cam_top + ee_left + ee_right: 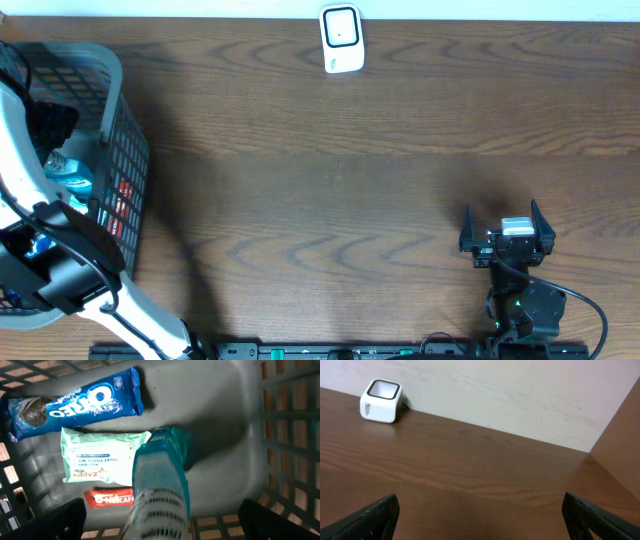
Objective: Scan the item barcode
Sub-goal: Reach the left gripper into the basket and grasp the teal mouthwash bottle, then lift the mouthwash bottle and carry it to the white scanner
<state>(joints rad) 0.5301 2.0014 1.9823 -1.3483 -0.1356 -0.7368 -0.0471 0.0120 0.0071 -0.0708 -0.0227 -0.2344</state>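
Observation:
My left gripper (167, 520) hangs open inside the grey mesh basket (280, 420), one dark finger on each side of a teal bottle (160, 480) with a white patterned label; neither finger touches it. Around the bottle on the basket floor lie a blue Oreo pack (75, 402), a pale green Zappy wipes pack (97, 455) and a red Nescafe sachet (107, 497). A small square code shows on the Oreo pack. The white scanner (341, 38) stands at the table's far edge. My right gripper (502, 210) rests open and empty over the table at the right.
The basket (115, 75) fills the table's left end, and my left arm (60, 250) reaches down into it. From the right wrist the scanner (380, 394) sits far left against a pale wall. Basket walls close in around the left gripper.

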